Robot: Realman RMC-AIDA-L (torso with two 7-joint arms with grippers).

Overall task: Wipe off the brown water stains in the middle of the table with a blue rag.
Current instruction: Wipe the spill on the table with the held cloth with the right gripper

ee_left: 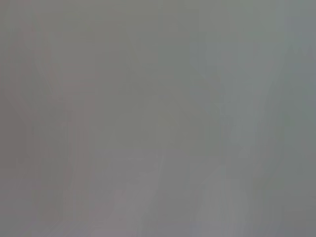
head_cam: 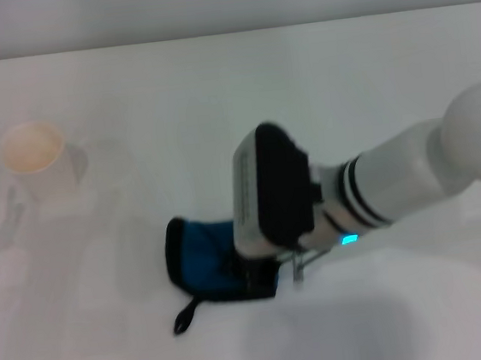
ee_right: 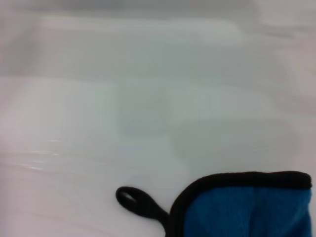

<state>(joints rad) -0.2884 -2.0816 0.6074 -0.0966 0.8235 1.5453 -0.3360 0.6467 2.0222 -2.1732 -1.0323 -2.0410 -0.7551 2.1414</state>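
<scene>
Head view, right gripper point(head_cam: 258, 268) down on blue rag point(head_cam: 206, 261), jaws hidden, seemingly gripping it, white table point(head_cam: 215, 105).

bright, flat, washed-out light on the table point(head_cam: 214, 88); head view soft, arm point(head_cam: 412, 171) casting a faint shadow toward the near edge. left wrist view uniformly grey blur.

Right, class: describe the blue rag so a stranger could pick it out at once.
On the white table, look near its middle, under the right gripper. There lies the blue rag, a folded cloth edged in black with a small black loop. The paper cup farther left is white.
</scene>
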